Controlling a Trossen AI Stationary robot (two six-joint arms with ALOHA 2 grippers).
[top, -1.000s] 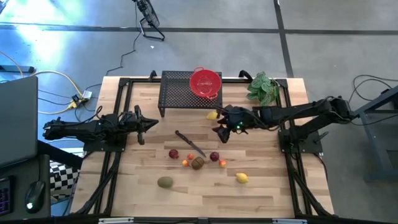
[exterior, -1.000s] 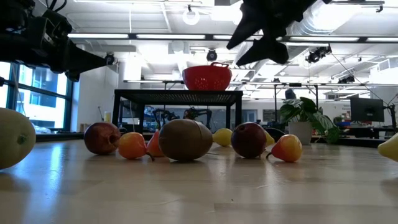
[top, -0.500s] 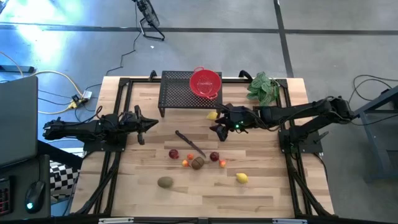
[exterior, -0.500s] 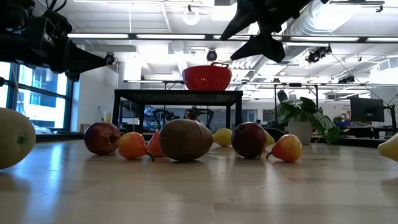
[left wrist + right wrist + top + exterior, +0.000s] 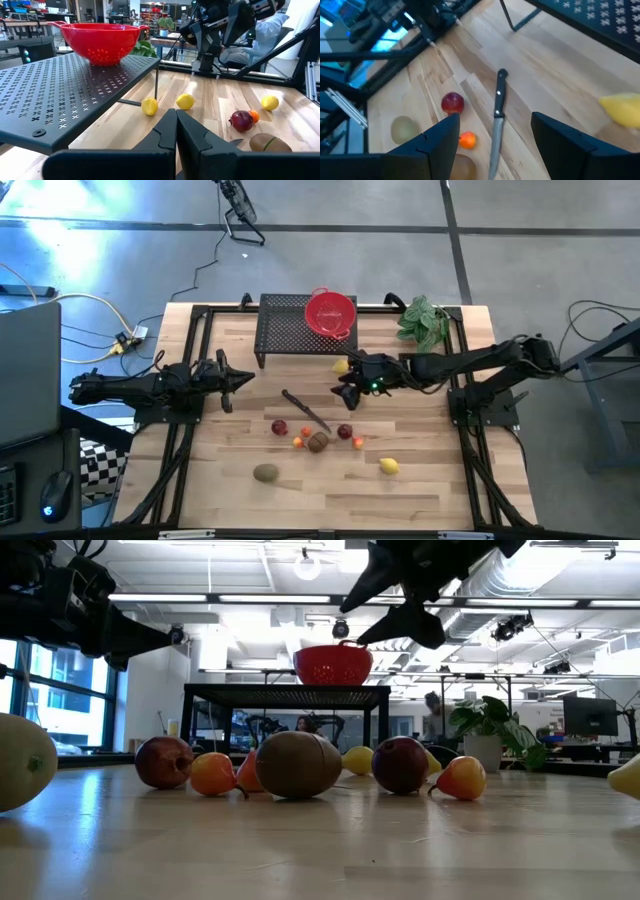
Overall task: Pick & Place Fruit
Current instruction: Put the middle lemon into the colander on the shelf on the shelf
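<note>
A: Fruit (image 5: 318, 442) lay scattered on the wooden table (image 5: 420, 490), on the near side of the black mesh rack (image 5: 290, 328). How was it arranged?

B: A tight cluster sat well forward of the rack: a brown kiwi (image 5: 298, 765) in the middle, a dark red piece (image 5: 279, 427) and two tiny orange ones (image 5: 298, 442) on its left-arm side, another dark red piece (image 5: 345, 431) and an orange one (image 5: 358, 443) on its right-arm side.

A: And the outliers?

B: A green-brown kiwi (image 5: 265, 473) lay farther from the rack than the cluster, its long axis running across the table. One lemon (image 5: 389, 466) lay beyond the cluster toward the right arm, also lying crosswise; another lemon (image 5: 342, 365) sat just beside the rack's near leg.

A: The other objects?

B: A red colander (image 5: 330, 313) stood on the rack; a knife (image 5: 496, 120) lay between rack and cluster, its long axis slanting, handle toward the rack; a leafy plant (image 5: 424, 321) stood beside the rack.

A: The end effectors?

B: The right gripper (image 5: 347, 389) hung above the table just beside the rack-side lemon, fingers partly open, holding nothing. The left gripper (image 5: 236, 379) waited off the rack's left end, fingers pressed together, empty.

A: Any legible writing?

B: None could be read.
</note>
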